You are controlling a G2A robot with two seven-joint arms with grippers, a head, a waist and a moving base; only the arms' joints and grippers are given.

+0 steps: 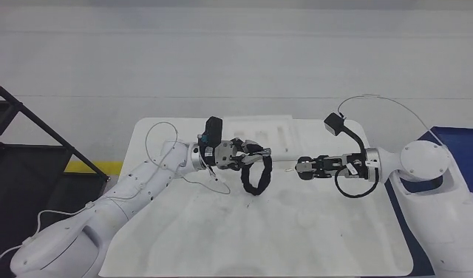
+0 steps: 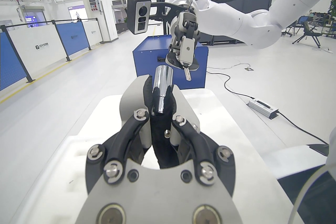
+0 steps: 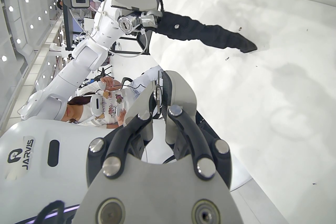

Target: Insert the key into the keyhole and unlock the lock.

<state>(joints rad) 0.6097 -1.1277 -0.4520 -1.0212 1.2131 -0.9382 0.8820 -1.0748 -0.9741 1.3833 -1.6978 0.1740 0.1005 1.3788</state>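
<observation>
My left gripper (image 1: pixel 260 157) is shut on the lock, a chrome cylinder (image 2: pixel 162 88) with a black fabric-covered loop (image 1: pixel 256 176) hanging from it above the white table (image 1: pixel 222 241). In the right wrist view the lock's round keyhole face (image 3: pixel 125 24) points toward my right arm, and the black loop (image 3: pixel 207 33) hangs clear of the table. My right gripper (image 1: pixel 301 168) is shut on the key (image 2: pixel 187 74), whose metal blade points at the cylinder from a short gap away. In the right wrist view the key (image 3: pixel 158 93) shows as a thin edge between the pads.
A raised white foam insert (image 1: pixel 273 134) lies at the back of the table behind both grippers. A blue cabinet (image 2: pixel 169 57) stands beyond the table's far end. The front half of the table is bare.
</observation>
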